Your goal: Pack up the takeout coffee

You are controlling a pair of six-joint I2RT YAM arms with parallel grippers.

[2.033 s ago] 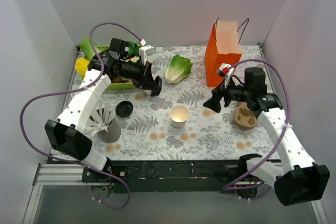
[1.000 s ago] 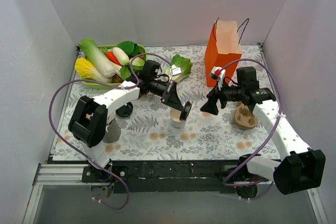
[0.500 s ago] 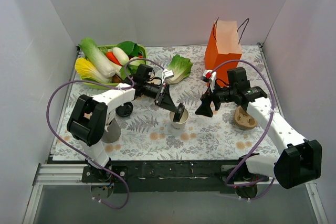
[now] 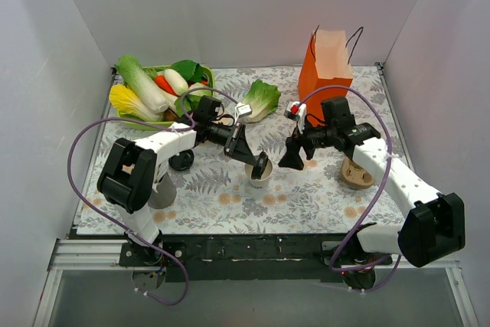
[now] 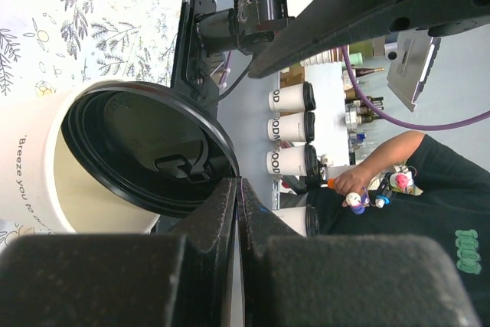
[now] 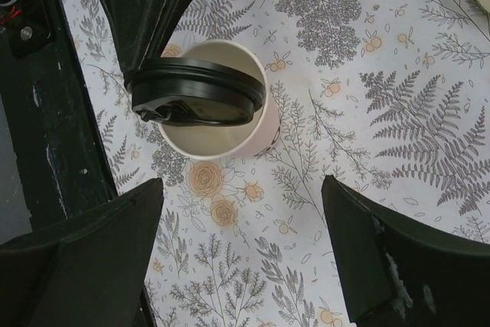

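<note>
The takeout coffee stands mid-table as a small white paper cup (image 4: 261,179) with its black lid (image 4: 262,165) tilted over the mouth, not seated. My left gripper (image 4: 256,158) is shut on the lid's edge. In the left wrist view the lid (image 5: 145,151) leans over the cup (image 5: 38,174) just beyond the closed gripper (image 5: 239,185). The right wrist view looks down on the lid (image 6: 195,93) covering part of the cup (image 6: 264,124). My right gripper (image 4: 293,160) hangs open just right of the cup, nothing between its fingers (image 6: 92,243).
An orange paper bag (image 4: 325,82) stands open at the back right. A brown cup carrier (image 4: 358,172) lies near the right arm. A loose black lid (image 4: 181,160) sits left of the cup. Vegetables fill a green tray (image 4: 153,93); lettuce (image 4: 262,99) lies behind the cup.
My right gripper has moved left toward the cup, still open. The left gripper has brought the lid over the cup and lowered it slightly.
</note>
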